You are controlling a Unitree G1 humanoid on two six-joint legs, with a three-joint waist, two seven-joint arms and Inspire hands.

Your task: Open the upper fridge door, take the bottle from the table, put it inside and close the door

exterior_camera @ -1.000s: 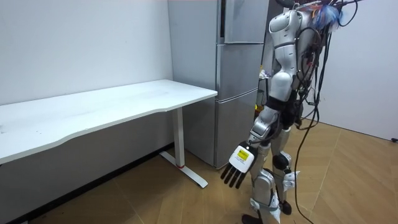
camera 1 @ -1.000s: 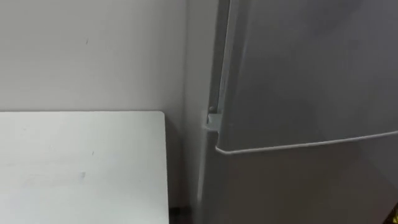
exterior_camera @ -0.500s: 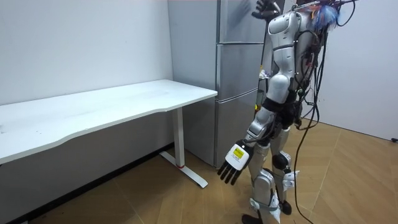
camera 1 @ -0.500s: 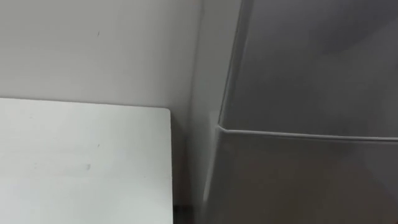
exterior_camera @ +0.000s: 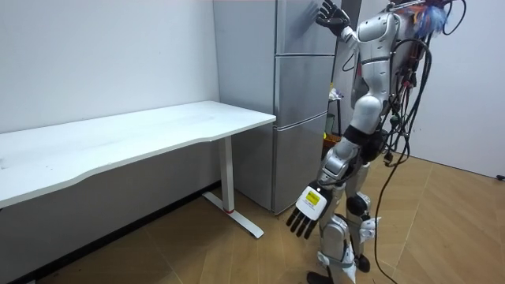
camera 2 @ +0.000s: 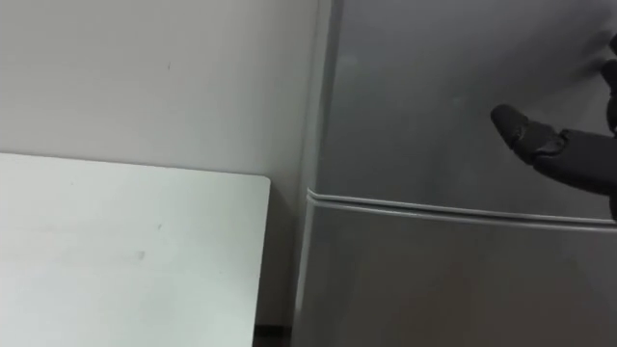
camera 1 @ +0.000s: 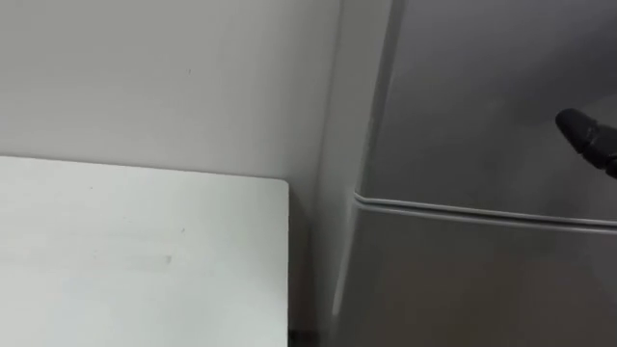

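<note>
I stand close in front of a tall grey fridge [exterior_camera: 304,87] with both doors closed. The seam between its upper door [camera 1: 482,96] and lower door [camera 1: 463,280] runs across the eye views. My right hand [exterior_camera: 331,16] is raised high with its fingers spread, against the front of the upper door. One of its dark fingers [camera 2: 549,145] reaches in from the right edge. My left hand [exterior_camera: 308,211] hangs low beside my leg, open and empty, with its fingers pointing down.
A white table [camera 1: 135,251] stands to the left of the fridge against the pale wall, with a narrow gap between them. In the room view the table [exterior_camera: 142,134] runs off to the left. Wooden floor [exterior_camera: 442,229] lies behind me.
My right arm has moved down and across at the upper fridge door, and a finger has come into the eye views from the right. The left hand has swung slightly.
</note>
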